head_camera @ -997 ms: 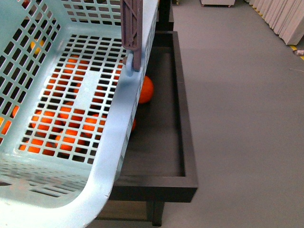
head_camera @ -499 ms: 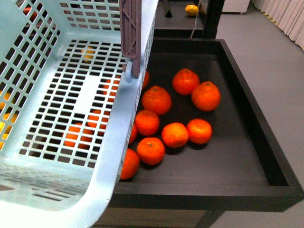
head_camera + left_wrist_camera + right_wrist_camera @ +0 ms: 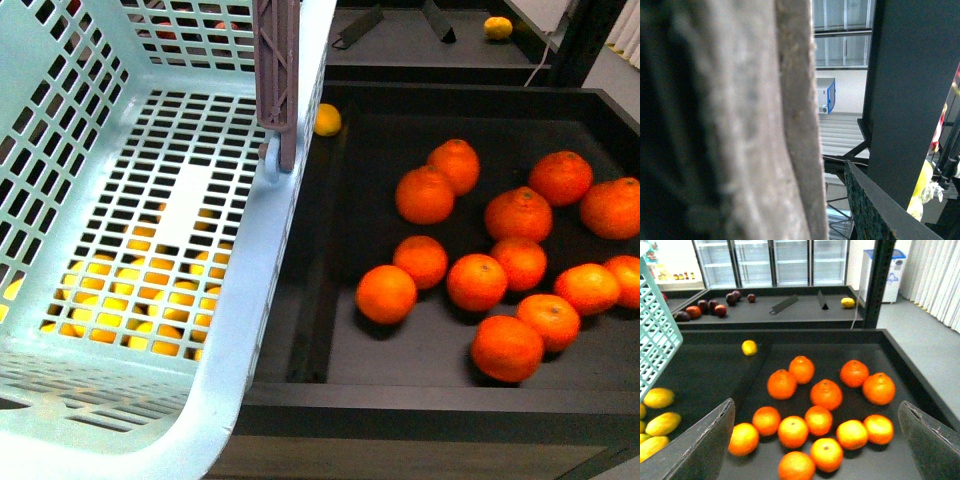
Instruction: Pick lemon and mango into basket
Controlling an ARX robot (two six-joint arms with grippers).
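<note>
The aqua basket (image 3: 250, 270) fills the left of the front view, hanging over the black trays; its corner shows in the right wrist view (image 3: 655, 340). My left gripper (image 3: 832, 200) is shut on the basket's brown handle (image 3: 276, 80), which is a blurred mass in the left wrist view (image 3: 740, 125). The lemon (image 3: 327, 120) lies alone in the tray just past the basket rim, also in the right wrist view (image 3: 749, 347). Yellow mangoes (image 3: 150, 300) show through the basket floor, and beside it in the right wrist view (image 3: 659, 397). My right gripper (image 3: 815, 405) is open and empty above the tangerines.
Several orange tangerines (image 3: 480, 280) lie in the black tray (image 3: 400, 395) on the right. A raised divider (image 3: 752, 372) separates it from the mango tray. A far shelf holds a yellow fruit (image 3: 847, 302) and dark red fruit (image 3: 705, 307). Glass-door fridges stand behind.
The scene has slid rightward in the front view: bare floor gave way to the tangerine tray, and mangoes now show under the basket instead of tangerines. The basket keeps its place in frame.
</note>
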